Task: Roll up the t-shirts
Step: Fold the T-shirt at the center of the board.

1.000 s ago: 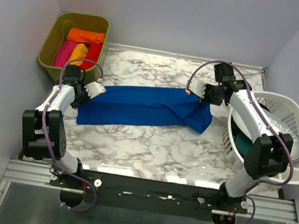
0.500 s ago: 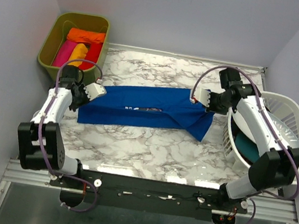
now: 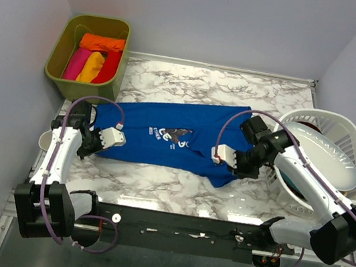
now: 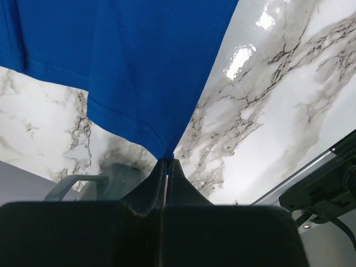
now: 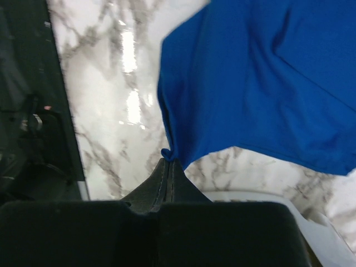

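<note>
Top view: I count one blue t-shirt [image 3: 171,136] spread on the bench [image 3: 192,85], four rolled t-shirts [image 3: 94,63] in one bin [image 3: 58,53], and two arms bent inward. Left wrist: left fingers [image 4: 153,186] clench the blue hem. Right wrist: right fingers [image 5: 177,186] clench a blue corner.

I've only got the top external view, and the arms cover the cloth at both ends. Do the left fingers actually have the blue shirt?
Observer: Yes. In the left wrist view the left fingers are shut on a corner of the blue t-shirt, right at its stitched hem.
Operator: And the right side?
Observer: The right fingers are shut too, pinching a small bunched nub of the shirt's edge.
Operator: Much cloth in either pinch?
Observer: No. In both wrist views only the very tips hold fabric.
</note>
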You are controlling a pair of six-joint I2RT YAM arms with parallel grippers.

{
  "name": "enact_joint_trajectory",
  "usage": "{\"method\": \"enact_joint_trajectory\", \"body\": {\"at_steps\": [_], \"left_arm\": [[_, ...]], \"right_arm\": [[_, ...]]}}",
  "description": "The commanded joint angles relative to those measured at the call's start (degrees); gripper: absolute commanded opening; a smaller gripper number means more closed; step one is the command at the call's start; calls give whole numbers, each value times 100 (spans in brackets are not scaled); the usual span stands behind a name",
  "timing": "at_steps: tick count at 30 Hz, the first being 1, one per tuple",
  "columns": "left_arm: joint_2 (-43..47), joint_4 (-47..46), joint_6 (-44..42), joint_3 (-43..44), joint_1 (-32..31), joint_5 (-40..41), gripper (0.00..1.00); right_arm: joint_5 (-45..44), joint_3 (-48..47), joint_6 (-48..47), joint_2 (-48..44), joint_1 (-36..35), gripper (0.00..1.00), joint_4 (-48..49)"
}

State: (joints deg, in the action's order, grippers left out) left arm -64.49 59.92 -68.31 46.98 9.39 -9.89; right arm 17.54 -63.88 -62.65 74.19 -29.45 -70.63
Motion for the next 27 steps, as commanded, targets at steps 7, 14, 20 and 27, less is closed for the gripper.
{"method": "enact_joint_trajectory", "body": {"at_steps": [7, 14, 20, 27], "left_arm": [[235, 90, -191, -137, 46, 110, 0], [393, 54, -103, 48, 142, -13, 0], [420, 476, -419, 242, 292, -13, 0], [726, 319, -832, -206, 292, 372, 0]], "right_arm": [[970, 463, 552, -783, -342, 1, -1356], [593, 1025, 587, -1329, -342, 0, -1190], [470, 1263, 737, -1504, -280, 0, -918], [435, 1667, 562, -1548, -149, 1, -803]]}}
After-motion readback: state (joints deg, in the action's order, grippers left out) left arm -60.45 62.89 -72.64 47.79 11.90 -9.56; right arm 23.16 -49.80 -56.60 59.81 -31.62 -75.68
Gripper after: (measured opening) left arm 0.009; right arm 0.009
